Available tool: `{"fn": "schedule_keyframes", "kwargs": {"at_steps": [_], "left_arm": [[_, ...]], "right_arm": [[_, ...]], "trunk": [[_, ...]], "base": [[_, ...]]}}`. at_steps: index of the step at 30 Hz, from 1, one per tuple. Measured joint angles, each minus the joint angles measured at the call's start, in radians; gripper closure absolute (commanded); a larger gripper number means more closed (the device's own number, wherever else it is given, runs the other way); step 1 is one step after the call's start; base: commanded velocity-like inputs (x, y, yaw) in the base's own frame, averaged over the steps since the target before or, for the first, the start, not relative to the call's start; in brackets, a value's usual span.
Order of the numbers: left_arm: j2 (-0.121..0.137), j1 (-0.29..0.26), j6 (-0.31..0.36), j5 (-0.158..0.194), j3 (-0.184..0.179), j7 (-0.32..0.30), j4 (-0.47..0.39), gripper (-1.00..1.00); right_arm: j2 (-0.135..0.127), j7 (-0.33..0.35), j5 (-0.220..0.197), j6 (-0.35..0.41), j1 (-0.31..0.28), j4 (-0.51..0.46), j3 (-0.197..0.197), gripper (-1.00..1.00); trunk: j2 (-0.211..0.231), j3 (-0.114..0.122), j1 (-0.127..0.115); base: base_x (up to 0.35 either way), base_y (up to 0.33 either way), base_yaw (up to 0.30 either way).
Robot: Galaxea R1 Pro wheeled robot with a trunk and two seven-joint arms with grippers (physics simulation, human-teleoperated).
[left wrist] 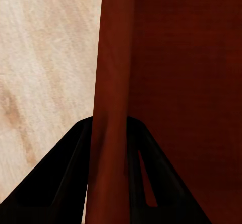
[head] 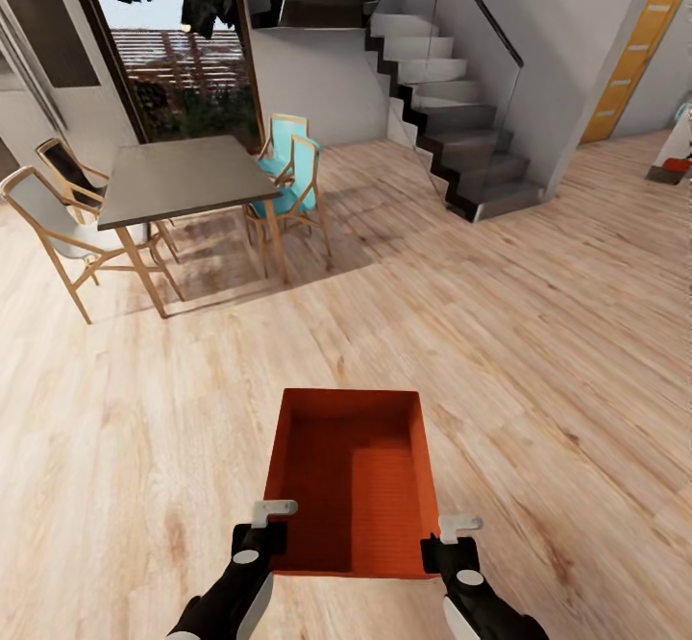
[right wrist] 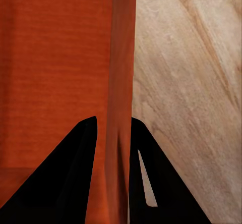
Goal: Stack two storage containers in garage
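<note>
Here, over the light wood-plank floor (head: 538,352), I carry one orange-red storage container (head: 352,486) low before me, held up off the planks between both arms; my left pincer (head: 269,525) is clamped on the container's left wall near its close corner, one finger inside and one outside, as the left wrist view shows with the thin wall (left wrist: 111,108) running between the dark fingers (left wrist: 60,178); my right pincer (head: 452,539) is clamped the same way on the right wall, its dark fingers (right wrist: 70,173) straddling the orange rim (right wrist: 121,82); the container sits level, open side up, its finely ribbed bottom bare. Ahead to the left stands a dark-topped dining surface (head: 173,179) on wooden legs, with pale wooden chairs (head: 58,227) on its left side and two turquoise chairs (head: 288,174) on its right; behind them a tall glazed opening (head: 183,44) looks onto greenery; to the right a white staircase (head: 452,121) with a dark rail climbs away, and past it an orange door (head: 634,54) stands in the wall.
</note>
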Motion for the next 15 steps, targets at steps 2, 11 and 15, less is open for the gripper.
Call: {"fn": "schedule_keyframes", "kwargs": {"at_steps": [2,11,15], "left_arm": [[0.000,0.000,-0.001,0.000,0.000,0.000,0.000,1.00],[0.000,0.000,-0.002,0.000,-0.001,0.001,0.000,1.00],[0.000,0.000,-0.003,0.000,-0.001,0.000,0.000,1.00]], "right_arm": [[0.000,0.000,0.000,-0.002,0.000,0.001,0.000,1.00],[0.000,0.001,0.000,-0.004,0.000,0.002,-0.001,1.00],[0.000,0.001,0.000,-0.004,0.000,0.002,0.000,1.00]], "trunk": [[0.000,0.000,0.000],[0.000,0.000,0.001],[0.000,0.000,0.001]], "base": [[0.214,0.000,-0.197],[0.045,0.000,-0.250],[0.002,0.000,-0.263]]}}
